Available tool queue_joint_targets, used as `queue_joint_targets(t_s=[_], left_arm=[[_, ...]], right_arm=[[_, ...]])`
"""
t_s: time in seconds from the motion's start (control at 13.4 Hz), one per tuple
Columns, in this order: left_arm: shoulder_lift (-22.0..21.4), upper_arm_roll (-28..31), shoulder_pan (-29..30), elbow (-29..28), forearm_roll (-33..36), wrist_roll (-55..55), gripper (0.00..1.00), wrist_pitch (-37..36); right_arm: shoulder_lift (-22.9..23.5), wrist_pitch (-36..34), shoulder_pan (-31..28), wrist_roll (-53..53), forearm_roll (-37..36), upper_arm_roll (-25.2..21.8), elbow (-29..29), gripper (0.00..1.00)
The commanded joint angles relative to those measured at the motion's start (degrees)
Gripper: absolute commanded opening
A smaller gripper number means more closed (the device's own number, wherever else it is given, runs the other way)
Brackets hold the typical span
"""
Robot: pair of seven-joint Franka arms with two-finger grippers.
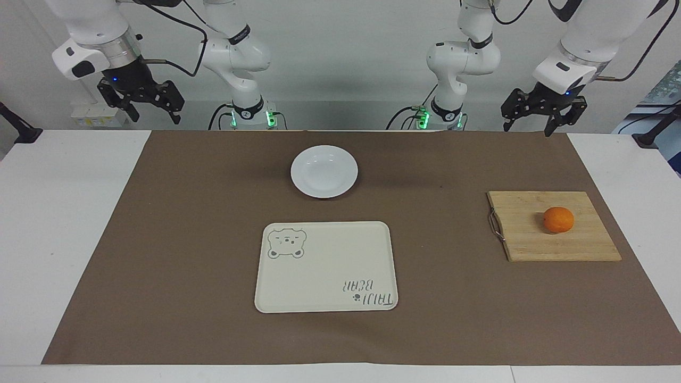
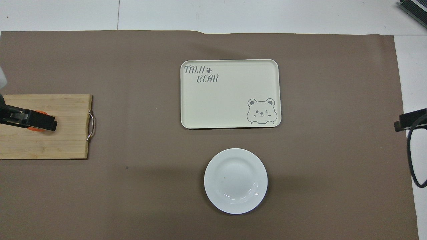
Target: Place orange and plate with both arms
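The orange (image 1: 558, 219) sits on a wooden cutting board (image 1: 553, 244) near the counter's edge at the left arm's end. The plate (image 1: 324, 171) lies mid-counter, nearer the robots than the cream tray (image 1: 325, 287). Left gripper (image 1: 532, 118) and right gripper (image 1: 142, 108) hang raised at the robots' edge, jaws apart, empty, well clear of both.

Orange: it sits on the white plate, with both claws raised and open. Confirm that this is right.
Not right. The orange sits on the wooden cutting board toward the left arm's end of the table, as the facing view shows; the plate holds nothing. The left claw and right claw are raised and open.
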Motion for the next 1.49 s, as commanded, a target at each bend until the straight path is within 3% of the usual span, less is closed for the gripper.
queue_joint_targets(t_s=[0.0, 0.15, 1.42], left_arm=[[-0.2, 0.0, 0.3, 0.7, -0.5, 0.3, 1.0, -0.6], [-0.3, 0.0, 0.1, 0.7, -0.5, 0.3, 1.0, -0.1], [-0.6, 0.0, 0.5, 0.1, -0.5, -0.5, 1.0, 0.1]], right_arm=[[-0.6, 1.2, -0.8, -1.5, 0.9, 0.1, -0.7, 1.0], [-0.6, 3.5, -0.7, -1.4, 0.9, 0.2, -0.7, 1.0], [-0.5, 3.1, -0.2, -1.1, 0.9, 0.4, -0.7, 1.0]])
